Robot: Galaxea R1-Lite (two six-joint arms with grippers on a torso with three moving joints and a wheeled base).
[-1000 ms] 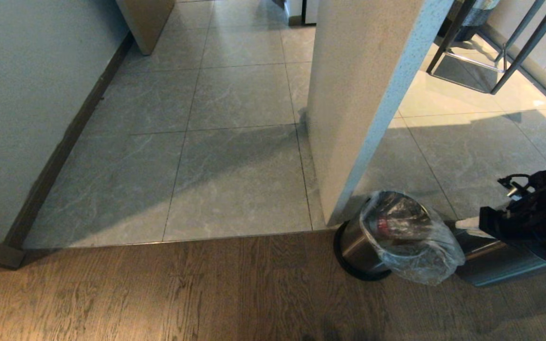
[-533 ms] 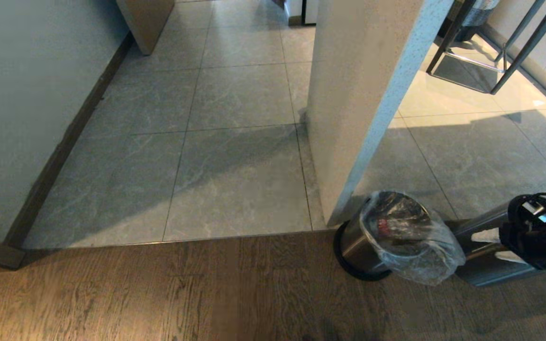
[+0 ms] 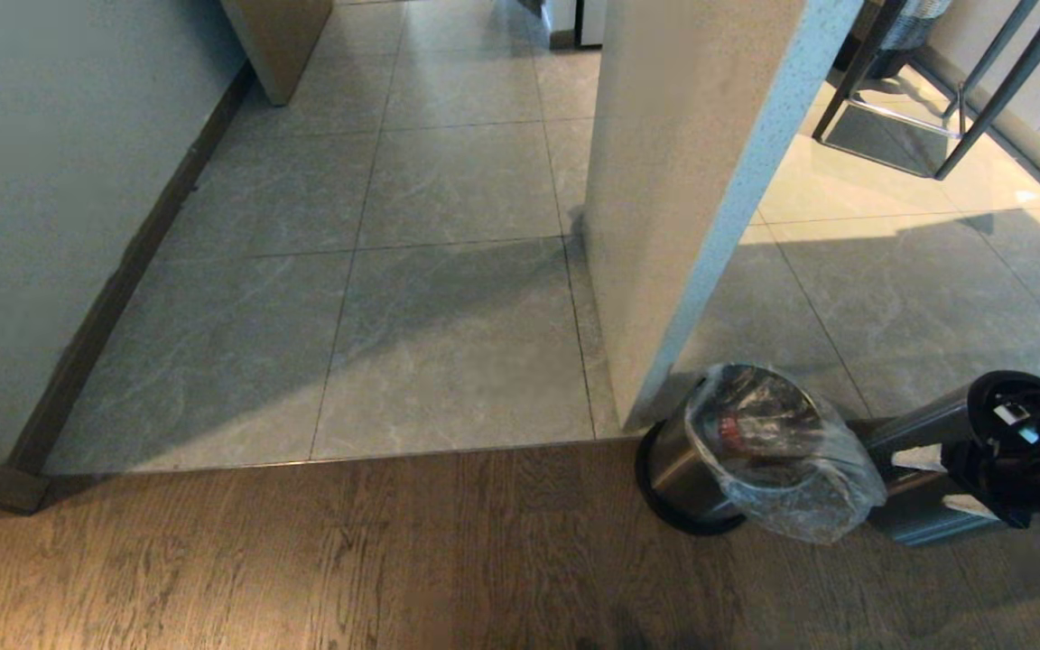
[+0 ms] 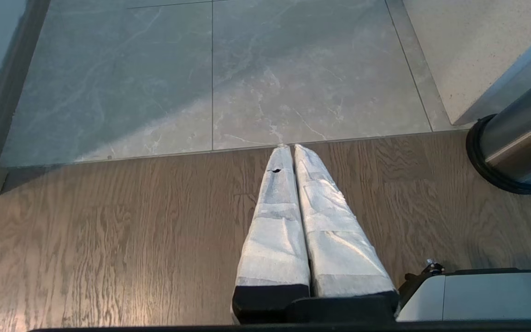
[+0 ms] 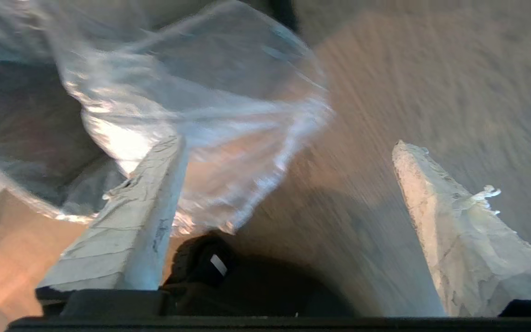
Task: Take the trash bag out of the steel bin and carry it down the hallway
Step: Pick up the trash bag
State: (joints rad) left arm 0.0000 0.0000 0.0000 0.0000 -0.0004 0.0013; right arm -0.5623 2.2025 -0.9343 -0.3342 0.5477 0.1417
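1 steel bin [image 3: 678,474] on the wood floor [image 3: 303,560], right at the foot of the pillar [image 3: 682,181], standing upright on its base, mouth facing up. 1 trash bag [image 3: 791,460] in it, clear film spilling over the rim on the right gripper's side. Right gripper just beside the bag, jaws spread wide, 1 finger [image 5: 127,221] against the film, gripping nothing. Left gripper [image 4: 292,150] away from the bin, jaws closed, empty. Hallway [image 3: 448,271] tiles beyond the bin.
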